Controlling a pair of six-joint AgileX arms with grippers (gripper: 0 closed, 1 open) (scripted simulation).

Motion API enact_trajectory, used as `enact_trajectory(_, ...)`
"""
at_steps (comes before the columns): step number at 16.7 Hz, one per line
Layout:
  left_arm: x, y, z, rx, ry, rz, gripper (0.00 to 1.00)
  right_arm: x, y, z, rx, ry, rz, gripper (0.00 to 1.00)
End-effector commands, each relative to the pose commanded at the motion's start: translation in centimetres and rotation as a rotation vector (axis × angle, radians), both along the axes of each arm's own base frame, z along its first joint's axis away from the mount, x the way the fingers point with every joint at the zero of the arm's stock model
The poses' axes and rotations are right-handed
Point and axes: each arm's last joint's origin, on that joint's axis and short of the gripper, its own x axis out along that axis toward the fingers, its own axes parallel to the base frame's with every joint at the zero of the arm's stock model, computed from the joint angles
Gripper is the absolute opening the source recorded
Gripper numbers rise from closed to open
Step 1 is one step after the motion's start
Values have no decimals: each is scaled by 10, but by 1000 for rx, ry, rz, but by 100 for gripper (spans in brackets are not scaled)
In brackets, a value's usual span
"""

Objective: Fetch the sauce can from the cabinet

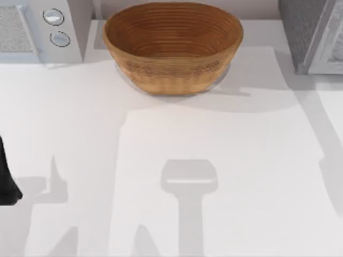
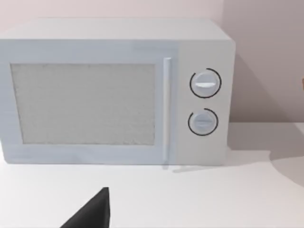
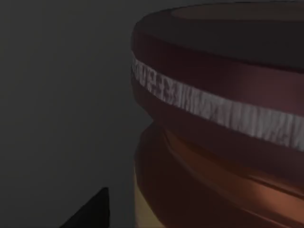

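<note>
The sauce can [image 3: 218, 118] stands very close in the right wrist view, in the cabinet's dark inside: dark maroon top, a pale scratched band, a coppery red rim and a tan body below. One black fingertip [image 3: 92, 213] of my right gripper shows just beside the can, apart from its wall; the gripper is open. In the top view the grey cabinet [image 1: 313, 32] is at the back right. My left gripper [image 1: 6, 184] is parked at the table's left edge, open, with its fingertip [image 2: 92, 213] pointing at the microwave.
A large woven brown basket [image 1: 172, 45] sits at the back centre. The white microwave [image 1: 40, 27] [image 2: 114, 90] fills the back left corner, door closed. The white tabletop [image 1: 177, 160] stretches in front of them.
</note>
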Motion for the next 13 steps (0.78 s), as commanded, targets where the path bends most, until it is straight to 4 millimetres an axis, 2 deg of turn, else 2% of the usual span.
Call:
enact_trajectory(1,0,0,0,0,0,0,100,0,0,0,0,0,0,100)
enact_trajectory(13,0,0,0,0,0,0,100,0,0,0,0,0,0,10)
